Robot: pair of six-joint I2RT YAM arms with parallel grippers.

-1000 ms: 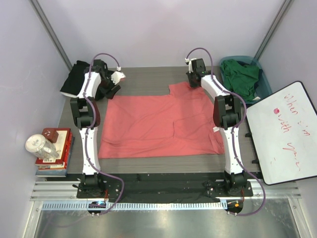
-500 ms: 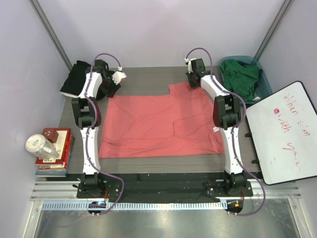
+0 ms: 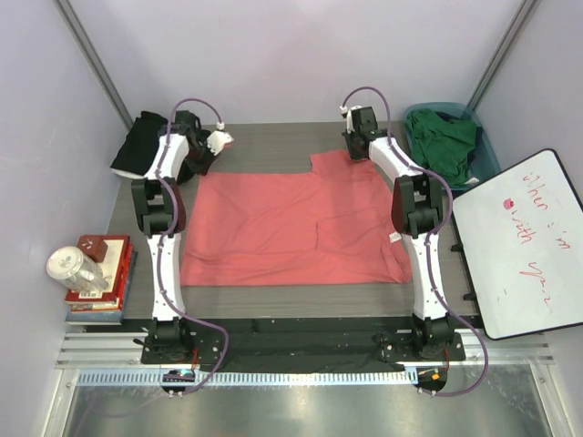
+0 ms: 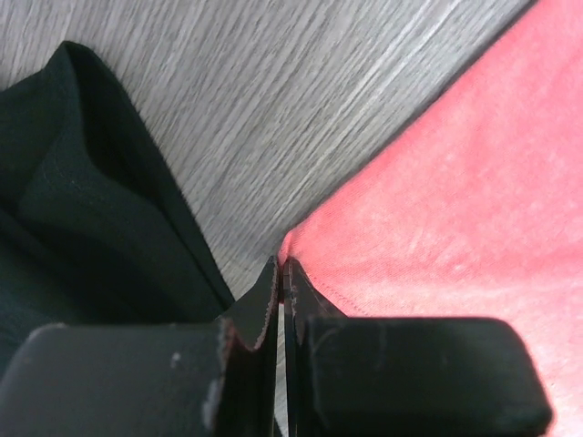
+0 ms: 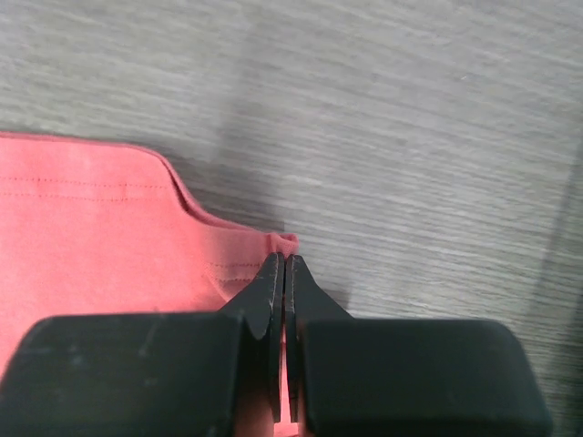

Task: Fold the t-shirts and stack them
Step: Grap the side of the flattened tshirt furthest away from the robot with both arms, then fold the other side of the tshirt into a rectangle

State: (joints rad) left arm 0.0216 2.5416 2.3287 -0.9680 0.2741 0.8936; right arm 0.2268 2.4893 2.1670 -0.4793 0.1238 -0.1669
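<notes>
Shirts, three: one pink shirt [image 3: 291,228] spread flat on the table [image 3: 264,144], one black shirt [image 3: 137,146] heaped at the far-left corner, one green shirt [image 3: 444,137] bundled in the basket [image 3: 489,159]. Handling, as judged: light, limp cotton that will sag and crease unless taken at two hemmed corners and kept taut between them. Grippers, two: left gripper [image 4: 281,266] pinched shut on the pink shirt's far-left corner, right gripper [image 5: 284,262] pinched shut on its far-right corner.

Top camera looks down; both wrist cameras sit close over the pink shirt [image 3: 291,228].
</notes>
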